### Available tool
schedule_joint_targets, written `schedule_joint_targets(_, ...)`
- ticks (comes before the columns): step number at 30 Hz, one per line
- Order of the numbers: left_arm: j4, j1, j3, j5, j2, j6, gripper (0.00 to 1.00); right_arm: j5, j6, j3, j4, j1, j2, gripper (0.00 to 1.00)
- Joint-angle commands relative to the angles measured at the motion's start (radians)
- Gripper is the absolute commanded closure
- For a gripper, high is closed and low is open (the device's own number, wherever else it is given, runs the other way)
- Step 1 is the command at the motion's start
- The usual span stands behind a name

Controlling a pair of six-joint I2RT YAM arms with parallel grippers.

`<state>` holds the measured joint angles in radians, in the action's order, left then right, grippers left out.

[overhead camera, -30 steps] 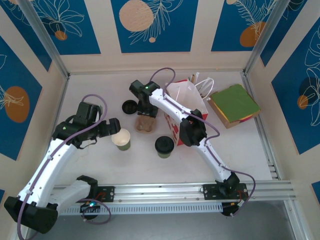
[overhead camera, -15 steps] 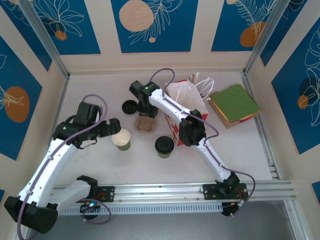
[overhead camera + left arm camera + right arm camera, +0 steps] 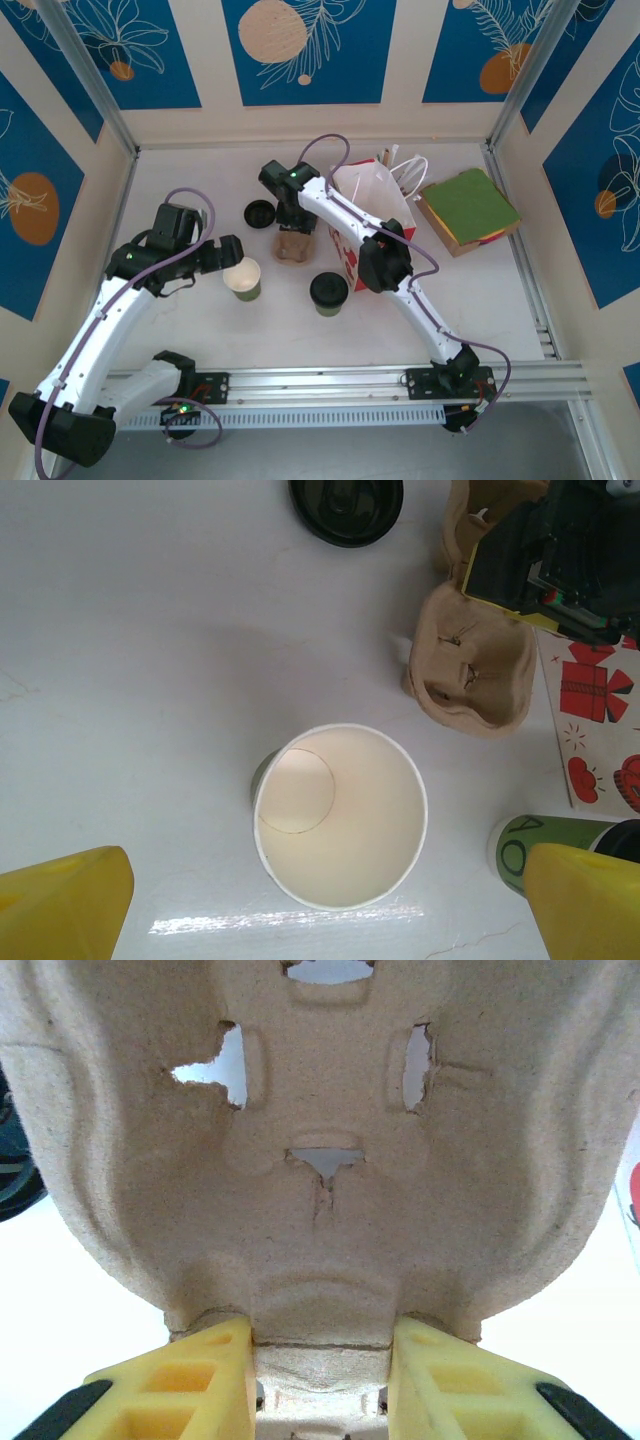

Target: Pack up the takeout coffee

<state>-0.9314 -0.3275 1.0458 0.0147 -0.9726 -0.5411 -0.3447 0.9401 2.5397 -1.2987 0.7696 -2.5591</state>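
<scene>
1. Right wrist view: the right jaws are pinching the narrow middle tab of the brown moulded-pulp cup carrier (image 3: 320, 1160), with one yellow finger (image 3: 170, 1380) pressing on each side of it.
2. The takeout coffee, a small green paper cup with a round black lid (image 3: 329, 292), is standing on the white counter (image 3: 480, 300). It is just in front of the carrier and beside the red-and-white paper bag (image 3: 375, 215), and nothing is touching it.
3. The left jaws are hanging wide open over the lidless green cup (image 3: 340, 815), gripping nothing.
4. The step looks like grasping the carrier. It is probably best kept level and moved slowly, because the thin pulp is likely to flex or tear at the pinch.
5. Setting it flat with a pocket facing up near the lidded cup should help, while avoiding the bag.
</scene>
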Motion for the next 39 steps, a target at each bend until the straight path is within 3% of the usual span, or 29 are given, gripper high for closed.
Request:
schedule_joint_targets(1, 0.017, 0.010, -0.012, 0.028, -0.006, 0.001, 0.00, -0.027, -0.014, 0.031, -0.033, 0.014, 0.075, 0.67)
schedule_joint_targets(11, 0.061, 0.029, 0.000, 0.078, -0.038, -0.013, 0.00, -0.016, -0.030, 0.027, -0.031, 0.017, 0.088, 0.67)
schedule_joint_targets(15, 0.132, 0.068, 0.007, 0.146, -0.081, -0.041, 0.05, -0.005, -0.041, 0.023, -0.028, 0.016, 0.088, 0.67)
schedule_joint_targets(19, 0.230, 0.134, 0.005, 0.292, -0.162, -0.107, 0.12, -0.001, -0.052, 0.020, -0.025, 0.016, 0.088, 0.67)
schedule_joint_targets(25, 0.485, 0.209, -0.031, 0.526, -0.305, -0.249, 0.30, 0.013, -0.068, 0.019, -0.014, 0.007, 0.092, 0.67)
schedule_joint_targets(30, 0.786, 0.228, -0.078, 0.685, -0.458, -0.409, 0.38, 0.036, -0.083, 0.013, -0.002, 0.001, 0.094, 0.67)
schedule_joint_targets(33, 0.967, 0.229, -0.091, 0.734, -0.544, -0.504, 0.40, 0.048, -0.089, 0.005, 0.001, -0.002, 0.094, 0.67)
schedule_joint_targets(39, 1.140, 0.227, -0.046, 0.744, -0.690, -0.573, 0.41, 0.076, -0.091, -0.007, 0.006, -0.003, 0.095, 0.68)
